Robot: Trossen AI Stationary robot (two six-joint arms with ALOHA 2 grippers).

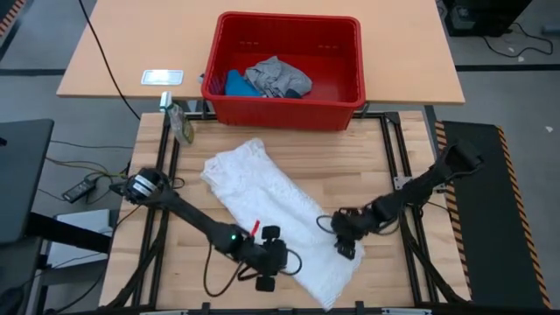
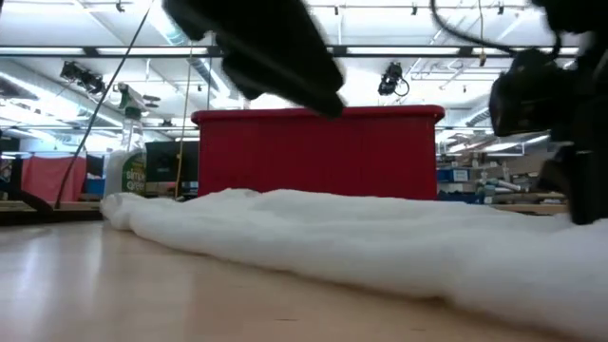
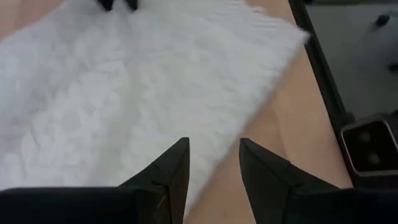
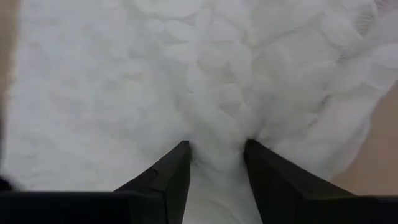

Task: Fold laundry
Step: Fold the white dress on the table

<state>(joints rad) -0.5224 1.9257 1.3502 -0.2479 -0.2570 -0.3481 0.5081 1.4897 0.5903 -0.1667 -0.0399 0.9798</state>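
Observation:
The white lacy garment (image 1: 267, 201) lies spread flat on the table in a long diagonal strip; in the low view the garment (image 2: 361, 237) is a low mound. My left gripper (image 1: 284, 256) is open at its near-left edge, and in its wrist view the gripper (image 3: 213, 149) hovers over that edge (image 3: 205, 180). My right gripper (image 1: 343, 245) is open at the garment's right edge. A grey garment (image 1: 278, 77) and a bright blue one (image 1: 236, 83) lie in the red basket (image 1: 284, 17). I see no dark navy garment. My right gripper (image 4: 216, 149) comes down on the white garment near its right edge, with both fingertips (image 4: 180, 155) set into the cloth. A ridge of lace (image 4: 217, 134) puckers up between them, and wrinkles run toward it. The garment stays lying on the table.
The red basket (image 2: 318, 152) stands at the far edge, between the two tabletops. A spray bottle (image 1: 182, 122) stands at the far left corner, with a white card (image 1: 162, 77) beyond it. Bare wood lies left and right of the garment. Black frame rails run along the table's sides.

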